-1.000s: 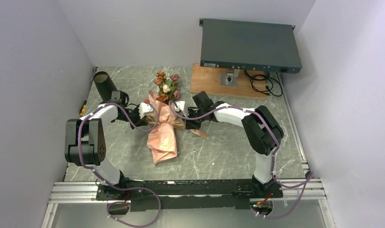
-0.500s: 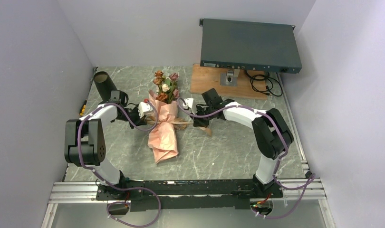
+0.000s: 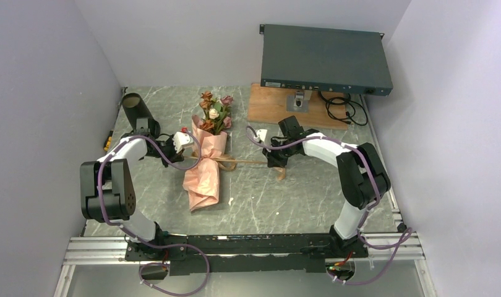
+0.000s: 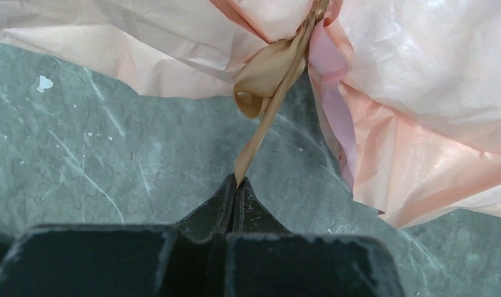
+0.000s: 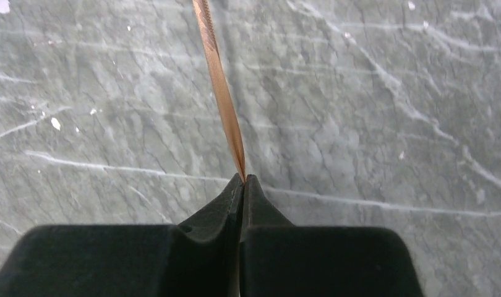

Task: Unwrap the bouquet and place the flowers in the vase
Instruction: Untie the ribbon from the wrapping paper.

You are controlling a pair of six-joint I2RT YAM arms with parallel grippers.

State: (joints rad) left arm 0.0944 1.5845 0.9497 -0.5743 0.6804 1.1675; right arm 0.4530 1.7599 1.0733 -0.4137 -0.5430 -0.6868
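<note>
"So, where does everything lie?"

"On the marbled table (image 3: 279, 204), the bouquet (image 3: 205, 176) lies left of the middle. Its paper tail points toward the near edge and the flowers (image 3: 214, 114) point far. The vase (image 3: 135, 106) stands at the far left, apart from the blooms, and not one stem is in it yet."

"And the ribbon?"

"The tan ribbon (image 3: 248, 161) runs taut to the right from the knot at the bouquet's waist. The right gripper (image 5: 244, 179) is pinched tight on that far-flung end. The left gripper (image 4: 235, 184) is clamped on the other end, just beside the paper, where one loop of the bow shows."

"What could go wrong from here?"

"I'd judge the knot may jam instead of slipping. A harder pull would then drag the whole bunch across the table or tear the paper. The ribbon is thin and twisted, so it might slide out of either pinch. If the bouquet swings left, it could knock the vase over."
</note>
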